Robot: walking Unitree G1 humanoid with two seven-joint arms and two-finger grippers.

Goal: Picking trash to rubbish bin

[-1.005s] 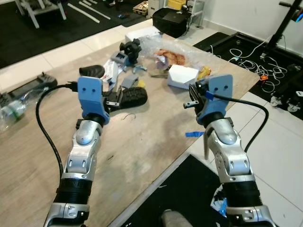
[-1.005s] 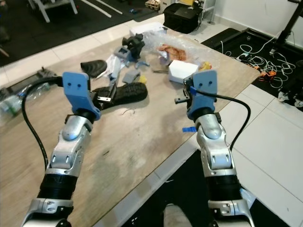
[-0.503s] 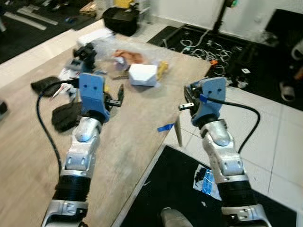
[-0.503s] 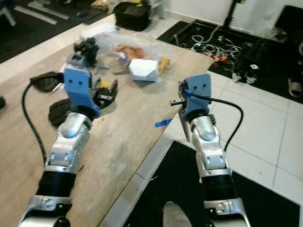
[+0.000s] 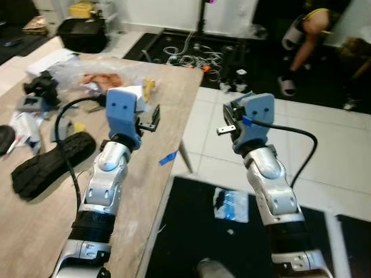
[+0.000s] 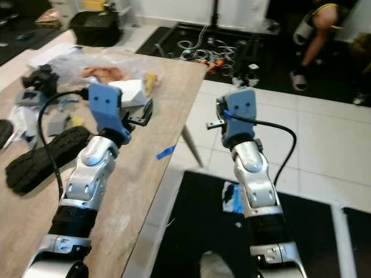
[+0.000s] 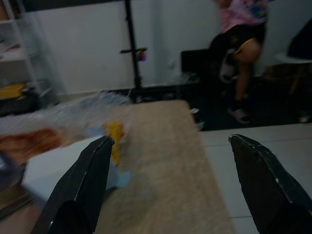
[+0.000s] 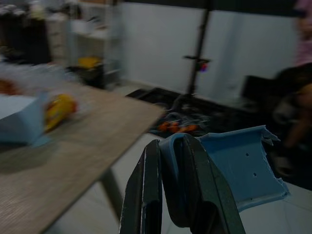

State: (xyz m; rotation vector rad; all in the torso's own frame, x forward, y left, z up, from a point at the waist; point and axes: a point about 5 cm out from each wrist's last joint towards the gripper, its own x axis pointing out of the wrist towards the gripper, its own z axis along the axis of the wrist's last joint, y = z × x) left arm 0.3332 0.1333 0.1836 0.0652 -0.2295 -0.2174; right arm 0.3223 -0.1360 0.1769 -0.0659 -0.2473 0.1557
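Presumably bound for the rubbish bin: right tool (image 8: 181, 195) clenched on blue plastic scrap (image 8: 241, 163) off the counter (image 5: 174, 98); left tool (image 7: 173, 187) spread, empty.

The head views are evenly and fairly brightly lit from overhead, with soft, faint shadows under the arms on the table (image 5: 35, 231). The white tiles (image 5: 348, 150) are pale and slightly washed out, and both views are mildly soft with motion smear. The wrist views are much dimmer and grainy. In the left wrist view the white wall (image 7: 87, 44) is the brightest area, the plastic wrap (image 7: 73, 109) is smeared, and the person (image 7: 241, 29) is blurred. In the right wrist view the background is out of focus, and the near blue piece (image 8: 241, 163) looks sharper.
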